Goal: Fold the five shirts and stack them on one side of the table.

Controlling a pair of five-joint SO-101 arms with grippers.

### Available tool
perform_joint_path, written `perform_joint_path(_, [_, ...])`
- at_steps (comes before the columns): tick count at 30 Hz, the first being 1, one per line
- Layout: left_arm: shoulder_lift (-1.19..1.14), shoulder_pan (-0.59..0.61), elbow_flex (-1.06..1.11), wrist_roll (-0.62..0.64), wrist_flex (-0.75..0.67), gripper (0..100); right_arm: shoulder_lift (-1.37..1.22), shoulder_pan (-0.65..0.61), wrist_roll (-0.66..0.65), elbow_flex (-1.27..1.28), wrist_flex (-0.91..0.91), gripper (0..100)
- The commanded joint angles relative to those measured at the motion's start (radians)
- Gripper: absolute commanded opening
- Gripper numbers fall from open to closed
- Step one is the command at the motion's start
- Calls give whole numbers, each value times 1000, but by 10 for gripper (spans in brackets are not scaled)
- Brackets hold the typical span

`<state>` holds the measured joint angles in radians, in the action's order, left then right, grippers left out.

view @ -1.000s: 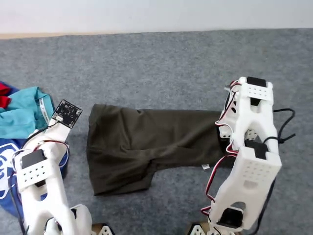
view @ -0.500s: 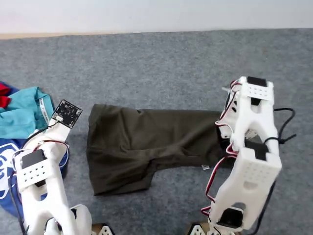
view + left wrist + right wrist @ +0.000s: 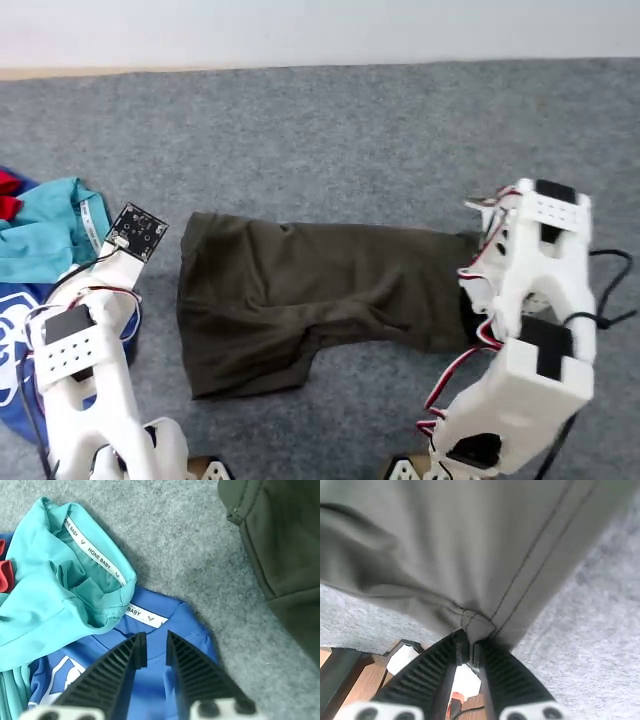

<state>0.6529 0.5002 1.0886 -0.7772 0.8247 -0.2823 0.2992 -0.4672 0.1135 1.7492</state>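
olive shirt (image 3: 300,290) hem sits pinched between the right fingers (image 3: 436,674); left fingers (image 3: 194,674) hang slightly parted above the blue shirt (image 3: 197,630).

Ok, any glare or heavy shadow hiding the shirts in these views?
High view: soft, even light, no glare; the olive shirt shows its creases. Left wrist view: the teal shirt shades its own collar, nothing hidden. Right wrist view: creases shaded, seam lines plain up to the right gripper.

Robotics test bench: grey felt-covered table (image 3: 330,130), pale wall (image 3: 300,30) behind, white printed arm (image 3: 530,330), bare wiring (image 3: 445,365).
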Motion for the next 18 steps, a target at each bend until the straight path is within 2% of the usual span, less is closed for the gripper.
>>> perform_joint_path(1, [26, -9, -45, 0, -23, 76, 59, 71, -44, -2, 7, 16])
perform_joint_path(3, [26, -9, -45, 0, -23, 76, 59, 107, -61, -2, -8, 32])
perform_joint_path(9, [26, -48, -39, 0, -17, 76, 65, 122, -60, -5, -10, 212])
perform_joint_path(18, [26, -51, -39, 0, -17, 76, 67, 5, -57, -61, -5, 220])
